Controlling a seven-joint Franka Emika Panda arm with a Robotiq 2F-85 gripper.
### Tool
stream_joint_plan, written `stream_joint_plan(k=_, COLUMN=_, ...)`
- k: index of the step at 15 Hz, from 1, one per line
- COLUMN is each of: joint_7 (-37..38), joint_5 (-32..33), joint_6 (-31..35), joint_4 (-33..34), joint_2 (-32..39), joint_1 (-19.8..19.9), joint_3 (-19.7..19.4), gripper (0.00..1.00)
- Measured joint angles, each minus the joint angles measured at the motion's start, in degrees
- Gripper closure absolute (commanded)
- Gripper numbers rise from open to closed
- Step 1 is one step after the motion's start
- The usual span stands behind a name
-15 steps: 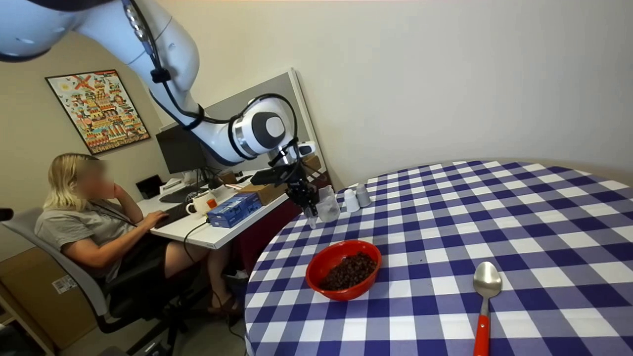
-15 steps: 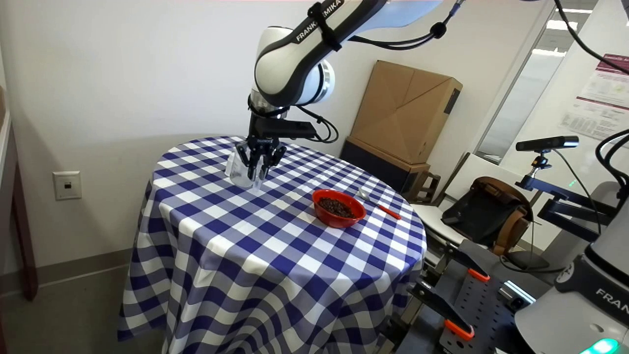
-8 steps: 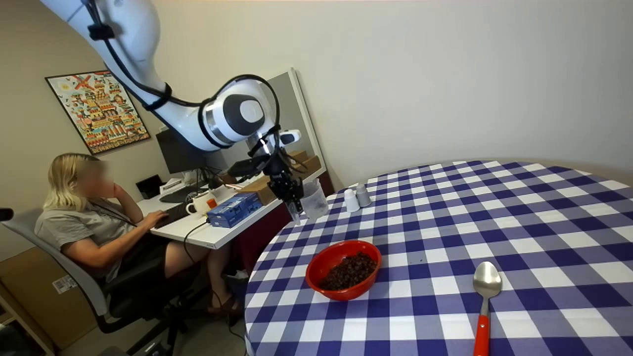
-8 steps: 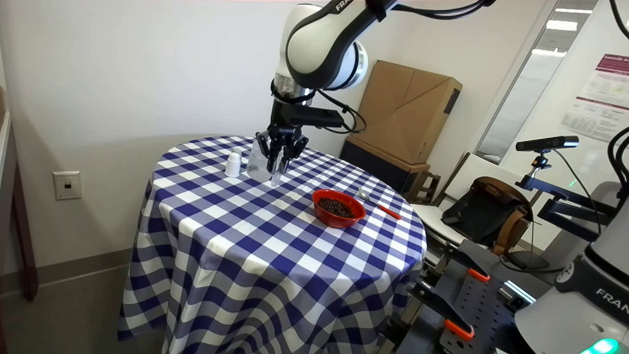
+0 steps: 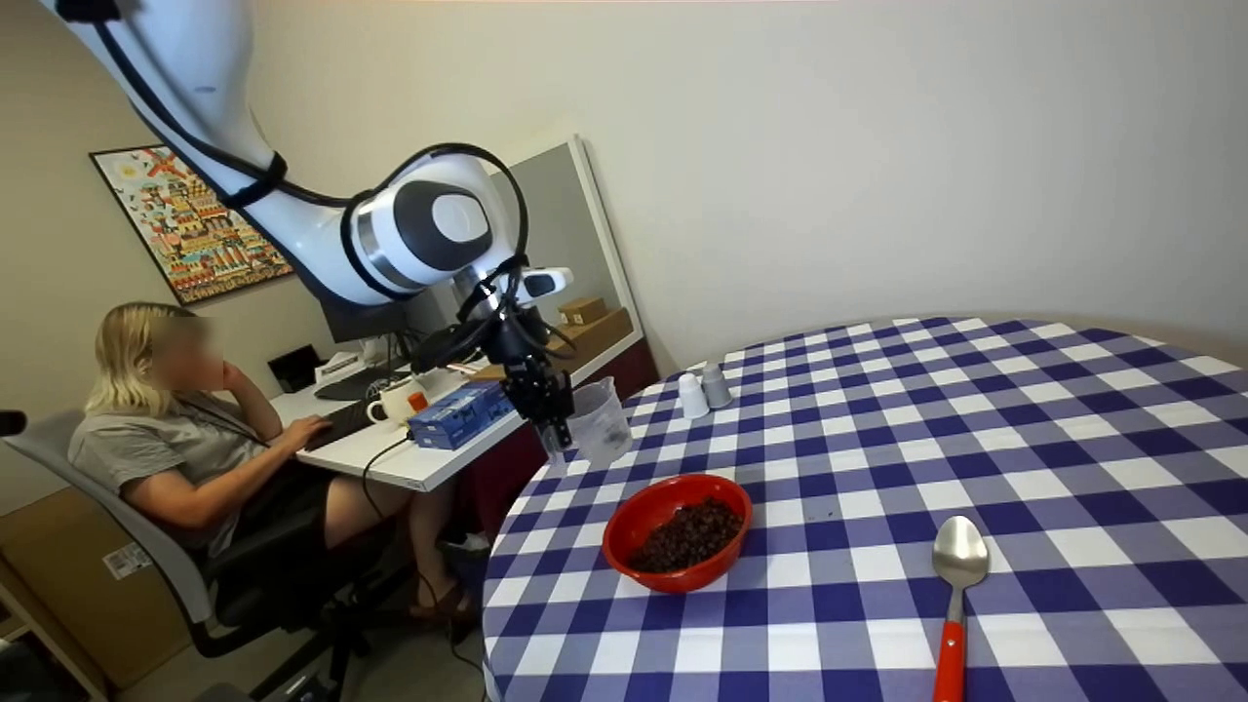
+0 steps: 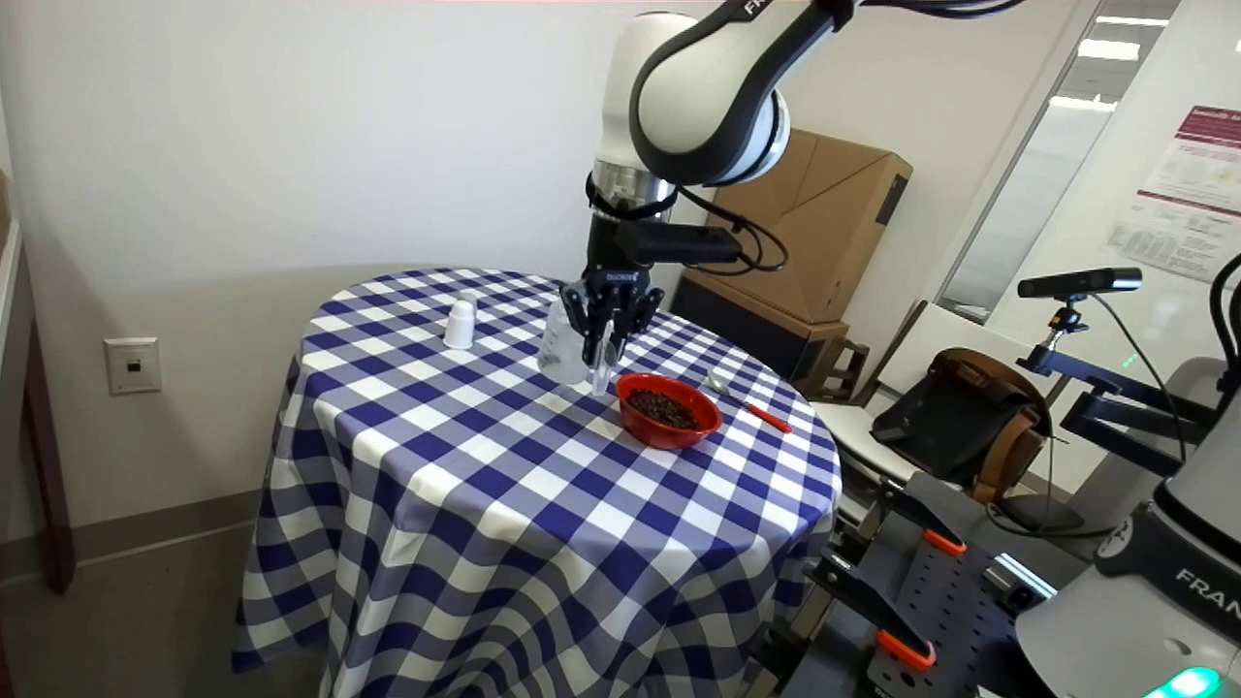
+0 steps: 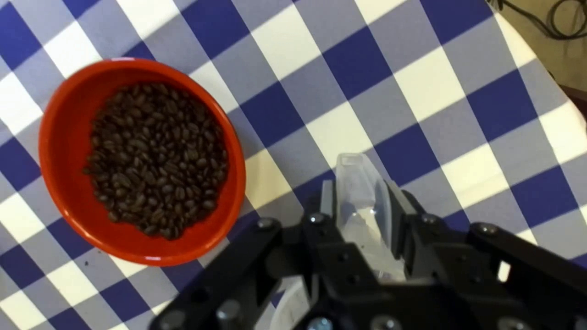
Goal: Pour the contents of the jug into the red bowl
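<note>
The see-through jug point(image 5: 600, 424) is held in the air by its handle in my gripper point(image 5: 558, 436). The jug point(image 6: 562, 344) looks roughly upright. Its contents are hard to make out; faint dark marks show on it. In the wrist view the jug's clear handle point(image 7: 351, 165) is between the fingers of my gripper point(image 7: 362, 199), which hides most of the jug's body. The red bowl point(image 5: 643, 517) stands on the table and holds a heap of dark coffee beans. The bowl point(image 6: 664, 436) is close beside my gripper point(image 6: 603, 359), and in the wrist view the bowl point(image 7: 73, 160) lies left of the fingers.
A metal spoon with a red handle point(image 5: 952, 643) lies beyond the bowl. A white shaker point(image 5: 693, 396) and a grey shaker point(image 5: 717, 386) stand further back on the checked tablecloth point(image 5: 877, 468). A desk point(image 5: 429, 468) with a seated person is beside the table.
My gripper has carried the jug across the table, off the spot by the white shaker and closer to the bowl. The bowl and spoon have not moved.
</note>
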State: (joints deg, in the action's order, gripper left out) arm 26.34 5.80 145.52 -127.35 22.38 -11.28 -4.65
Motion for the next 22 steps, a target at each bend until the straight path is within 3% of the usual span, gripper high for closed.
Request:
stream_joint_plan(k=6, joint_7=2.63, joint_5=3.42, joint_6=0.04, joint_4=-5.63, joint_2=0.77, joint_1=-0.01, joint_3=-0.59, gripper=0.92)
stream_joint_plan(k=14, joint_7=2.67, joint_5=2.59, joint_6=0.04, joint_4=-7.16, joint_2=2.23, joint_1=-0.16, joint_3=0.33, gripper=0.91)
stream_joint_plan(k=15, joint_7=2.64, joint_5=2.01, joint_6=0.03, joint_4=-7.24, joint_2=2.40, joint_1=-0.15, joint_3=0.71, gripper=0.87)
stream_joint_plan(k=16, joint_7=2.60, joint_5=1.30, joint_6=0.03, joint_4=-7.30, joint_2=2.56, joint_1=-0.15, joint_3=1.08, gripper=0.48)
stream_joint_plan(k=18, joint_7=2.46, joint_5=-0.45, joint_6=-0.01, joint_4=-7.32, joint_2=2.88, joint_1=-0.07, joint_3=1.82, gripper=0.42)
stream_joint_plan(k=22, joint_7=1.52, joint_5=-4.03, joint_6=-0.12, joint_4=-7.28, joint_2=2.94, joint_1=0.55, joint_3=3.13, gripper=0.12)
